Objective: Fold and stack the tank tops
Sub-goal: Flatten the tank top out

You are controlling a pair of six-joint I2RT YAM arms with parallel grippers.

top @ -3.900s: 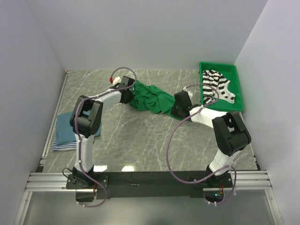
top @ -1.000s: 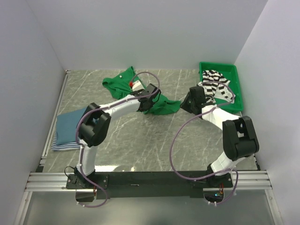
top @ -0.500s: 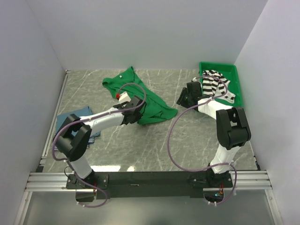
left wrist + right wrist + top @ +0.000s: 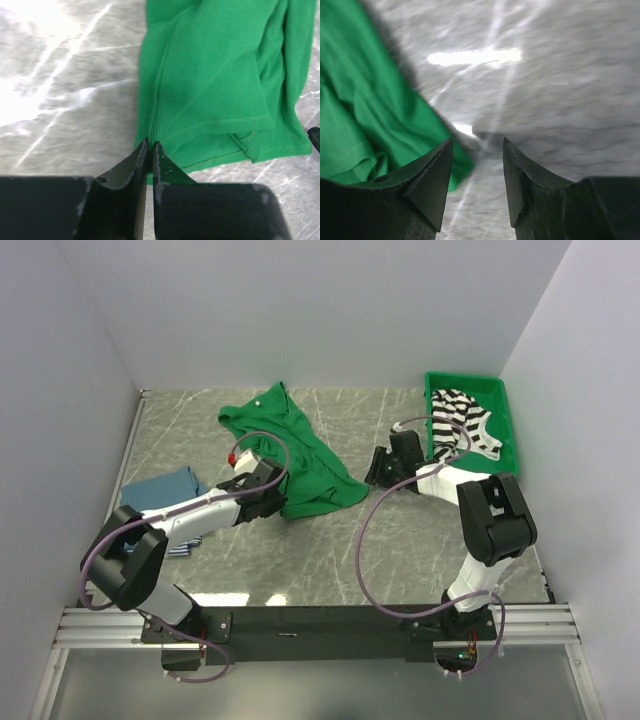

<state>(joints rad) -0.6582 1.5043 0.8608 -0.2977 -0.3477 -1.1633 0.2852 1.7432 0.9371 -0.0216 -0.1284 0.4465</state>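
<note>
Where the green top (image 4: 300,455) lies spread on the desk (image 4: 330,550), the left claw (image 4: 272,502) meets its near edge, the right claw (image 4: 378,472) just right of it. Left wrist: jaws nearly closed, pinching its hem. Right wrist: jaws apart, holding nothing.

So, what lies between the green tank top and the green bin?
Only the right gripper, jaws open, over bare table near the green tank top; the top external view shows it.

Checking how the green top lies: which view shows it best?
Top external: the whole green tank top shows, spread out. Left wrist shows only a large, folded part of it; right wrist only one blurred edge.
</note>
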